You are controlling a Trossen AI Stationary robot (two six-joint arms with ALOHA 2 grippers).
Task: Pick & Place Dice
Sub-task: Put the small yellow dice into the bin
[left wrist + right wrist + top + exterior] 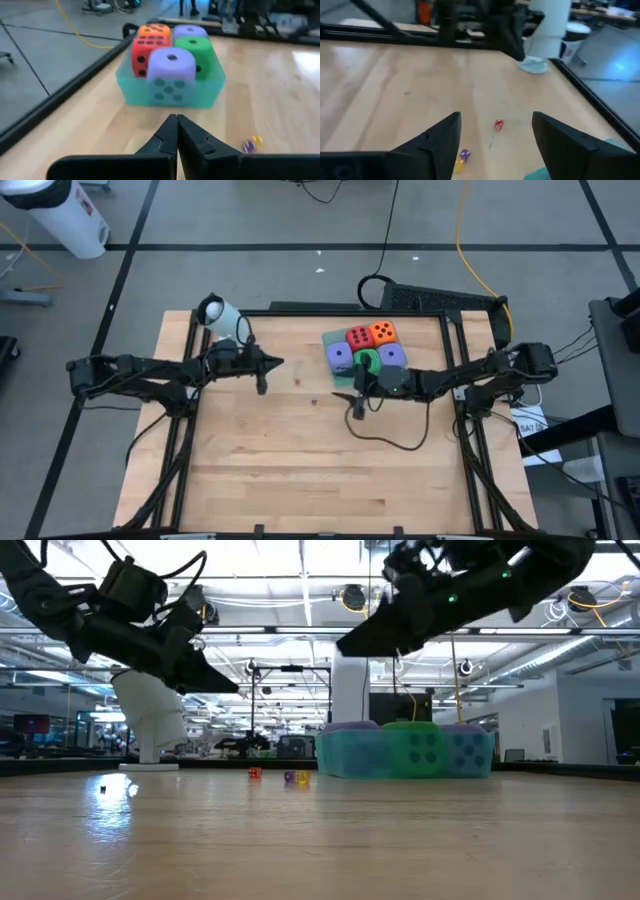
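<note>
Beside the green tray (331,340) holding five dice (383,333), right gripper (356,402) hovers with fingers apart; left gripper (264,379) is closed together, empty.

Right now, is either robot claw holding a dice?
No. The left gripper is shut on nothing, the right gripper is open and empty. All five big dice sit in the tray.

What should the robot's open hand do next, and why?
Probably move the right gripper left and down to the small dice still on the table. It is open and empty, and the green die, orange die, red die and both purple dice already sit inside the tray.
</note>
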